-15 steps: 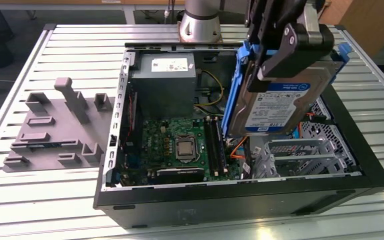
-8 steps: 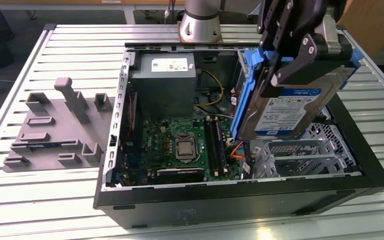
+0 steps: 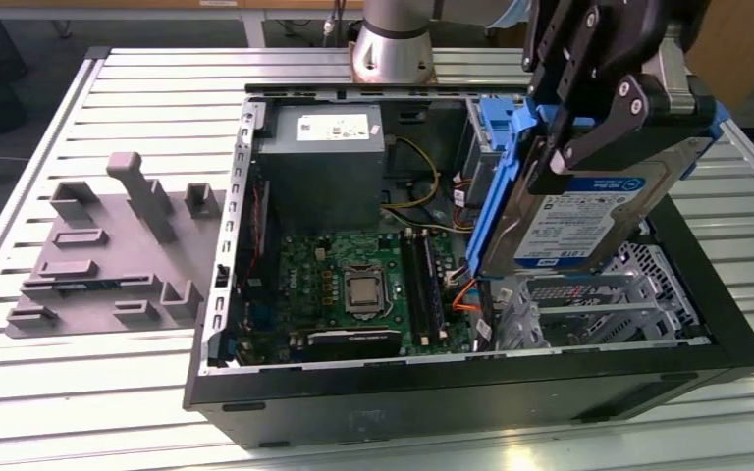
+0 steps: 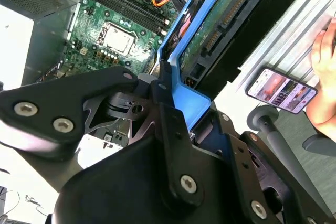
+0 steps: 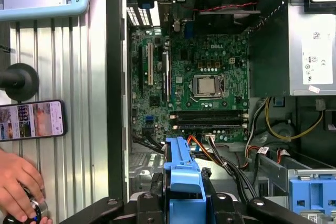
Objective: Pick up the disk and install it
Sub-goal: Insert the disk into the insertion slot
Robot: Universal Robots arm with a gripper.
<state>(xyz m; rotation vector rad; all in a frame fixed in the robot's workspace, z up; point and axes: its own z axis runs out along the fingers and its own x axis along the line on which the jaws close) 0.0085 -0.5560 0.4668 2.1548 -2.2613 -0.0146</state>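
The disk (image 3: 584,221), a silver drive with a white-and-blue label in a blue bracket (image 3: 495,196), hangs tilted on edge above the open computer case (image 3: 482,388), at the exterior view's right. My gripper (image 3: 573,147) is shut on its upper end, black fingers clamping both sides. Just below the disk sits the metal drive cage (image 3: 587,304). In the second wrist view the disk's green circuit-board underside (image 4: 220,19) and bracket (image 4: 191,98) run out from the fingers (image 4: 168,108). In the first wrist view the bracket's edge (image 5: 181,177) stands between the finger bases.
Inside the case lie the motherboard (image 3: 350,285), power supply (image 3: 318,162) and loose cables (image 5: 220,153). A grey moulded fixture block (image 3: 109,245) sits on the slatted table at the exterior view's left. A person's hand (image 5: 18,182) and a phone (image 5: 32,120) are beside the case.
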